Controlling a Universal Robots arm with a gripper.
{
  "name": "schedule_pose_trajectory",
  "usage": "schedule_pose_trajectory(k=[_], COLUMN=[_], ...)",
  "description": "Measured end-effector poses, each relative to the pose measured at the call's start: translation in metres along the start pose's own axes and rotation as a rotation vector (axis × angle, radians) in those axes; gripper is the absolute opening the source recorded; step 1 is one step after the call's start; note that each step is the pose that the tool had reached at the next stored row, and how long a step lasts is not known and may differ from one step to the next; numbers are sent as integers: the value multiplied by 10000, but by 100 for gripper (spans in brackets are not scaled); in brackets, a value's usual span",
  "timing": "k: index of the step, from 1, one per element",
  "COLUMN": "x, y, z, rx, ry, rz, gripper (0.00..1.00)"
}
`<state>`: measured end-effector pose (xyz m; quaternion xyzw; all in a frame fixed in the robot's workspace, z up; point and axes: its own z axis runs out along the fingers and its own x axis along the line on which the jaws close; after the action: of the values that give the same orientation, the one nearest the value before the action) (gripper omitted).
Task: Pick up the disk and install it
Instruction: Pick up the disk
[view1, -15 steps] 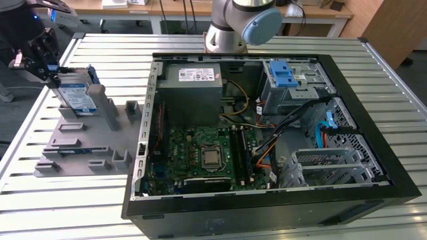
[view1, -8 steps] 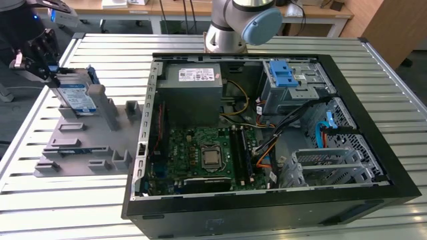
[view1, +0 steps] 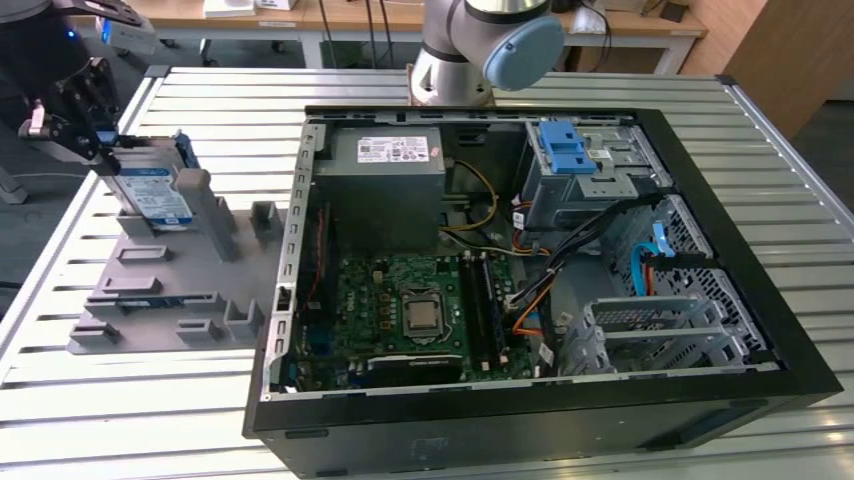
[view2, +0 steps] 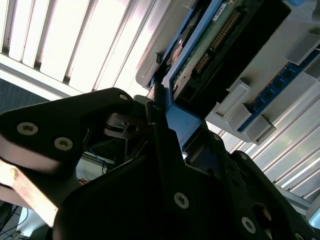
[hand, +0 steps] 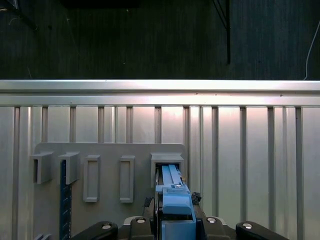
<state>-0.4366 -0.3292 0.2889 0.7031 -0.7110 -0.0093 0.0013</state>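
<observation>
The disk (view1: 151, 196) stands on edge in a slot at the far end of the grey holder plate (view1: 160, 290), at the exterior view's left. Its white-and-blue label faces the camera. My gripper (view1: 104, 140) comes in from above and is shut on the disk's top edge. In the second wrist view the dark fingers (view2: 159, 127) press on the blue carrier frame (view2: 182, 122), with the disk's green circuit board (view2: 210, 45) beyond. The first wrist view shows the blue frame (hand: 172, 197) clamped in the gripper (hand: 172, 212), over the plate's slot (hand: 167, 161).
An open black computer case (view1: 534, 400) lies to the exterior view's right of the plate. Inside are a grey power supply (view1: 380, 180), a grey cage with a blue latch (view1: 574, 150) and a green board (view1: 400, 310). The arm's base (view1: 474, 50) stands behind it on the slatted metal table (view1: 134, 420).
</observation>
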Motion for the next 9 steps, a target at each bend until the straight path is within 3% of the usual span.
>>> schedule_pose_trajectory(k=[9], x=[-1], y=[0], z=[-35], rx=[3], ry=[-1], rz=[0], gripper=[36])
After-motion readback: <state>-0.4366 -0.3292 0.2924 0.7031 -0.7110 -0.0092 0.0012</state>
